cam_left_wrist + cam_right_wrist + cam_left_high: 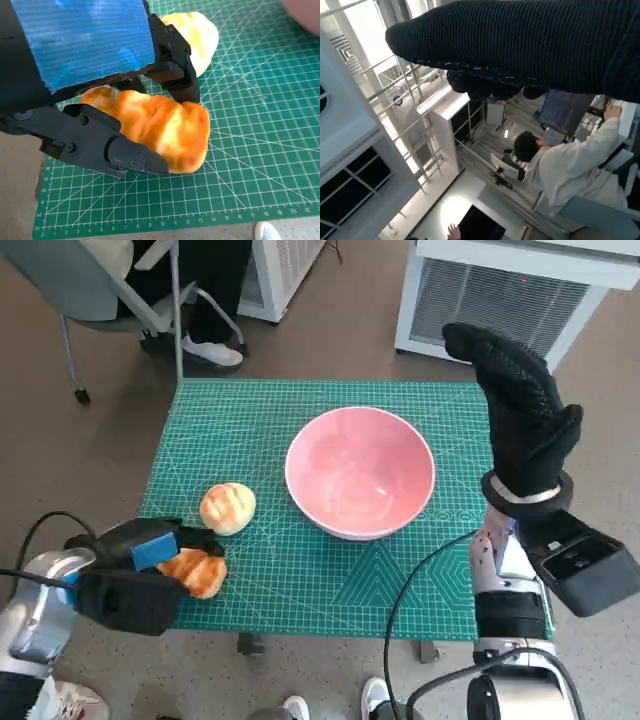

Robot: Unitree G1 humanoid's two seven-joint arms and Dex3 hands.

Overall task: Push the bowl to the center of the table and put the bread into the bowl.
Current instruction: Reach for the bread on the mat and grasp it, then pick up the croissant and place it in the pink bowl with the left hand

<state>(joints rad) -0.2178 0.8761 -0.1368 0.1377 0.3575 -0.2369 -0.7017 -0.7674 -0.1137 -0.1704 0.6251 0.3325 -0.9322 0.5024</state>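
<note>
Item one: we record a pink bowl [360,472] standing upright near the middle of the green cutting mat [300,580] that covers the surface; we see nothing inside it, only its pale glossy interior.

Item two: a golden-brown bread [200,573] [165,127] near the mat's corner on the robot's left, well apart from the bowl; our left hand [140,575] [95,100] grips it; in the left wrist view one of the black fingers [172,67] presses on its far side and another lies along its near side, so the bread sits pinched between them, its lower edge at the mat; whether it rests on the mat or is just lifted we cannot tell.

Item three: a second, round, paler bun [228,508] [197,35] on the mat just beyond the held bread, between it and the bowl, clear of the bowl's rim.

Item four: our right hand [520,415] [520,45], gloved, raised above the mat's right edge beside the bowl; it holds nothing, its fingers extended upward and close together.

Item five: a person [570,165] in pale clothing shows in the right wrist view; a chair [110,290] and a shoe [212,352] stand on the floor beyond the surface.
</note>
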